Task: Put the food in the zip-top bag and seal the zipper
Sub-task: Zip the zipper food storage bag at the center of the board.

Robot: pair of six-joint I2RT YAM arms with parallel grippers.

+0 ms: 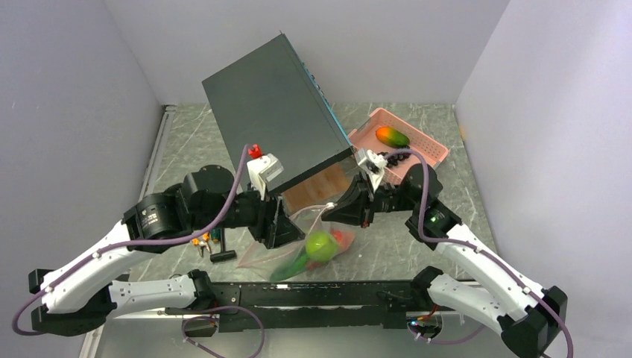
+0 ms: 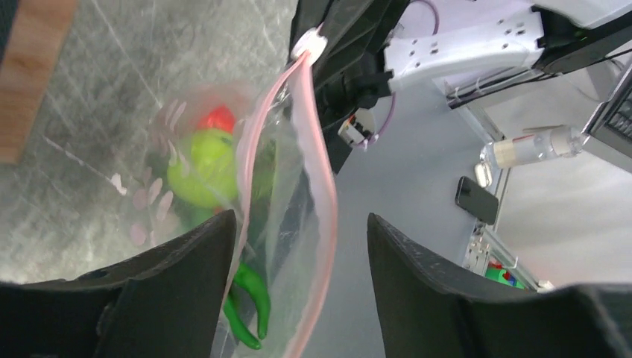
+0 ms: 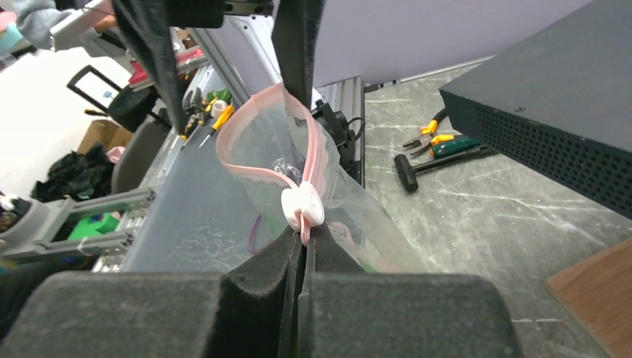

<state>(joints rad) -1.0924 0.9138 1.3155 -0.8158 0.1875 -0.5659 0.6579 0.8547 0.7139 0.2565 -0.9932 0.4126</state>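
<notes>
The clear zip-top bag (image 1: 287, 257) hangs between my two grippers, its mouth open. Inside it are a lime-green round fruit (image 1: 320, 245), green pods (image 1: 289, 268) and a red piece (image 1: 345, 237); they also show in the left wrist view, fruit (image 2: 201, 168), pods (image 2: 250, 302), red piece (image 2: 220, 118). My right gripper (image 3: 304, 235) is shut on the pink zipper strip (image 3: 317, 153) just below its white slider (image 3: 302, 206). My left gripper (image 2: 302, 224) is open, with the bag's mouth and pink strip (image 2: 328, 224) between its fingers (image 2: 171, 283). The mango (image 1: 391, 136) and black grapes (image 1: 393, 157) lie in the basket.
A pink perforated basket (image 1: 432, 153) stands at the back right. A large black box (image 1: 272, 112) leans over a wooden board (image 1: 317, 190) behind the bag. Orange-and-black hand tools (image 1: 212, 242) lie left of the bag, also in the right wrist view (image 3: 436, 142).
</notes>
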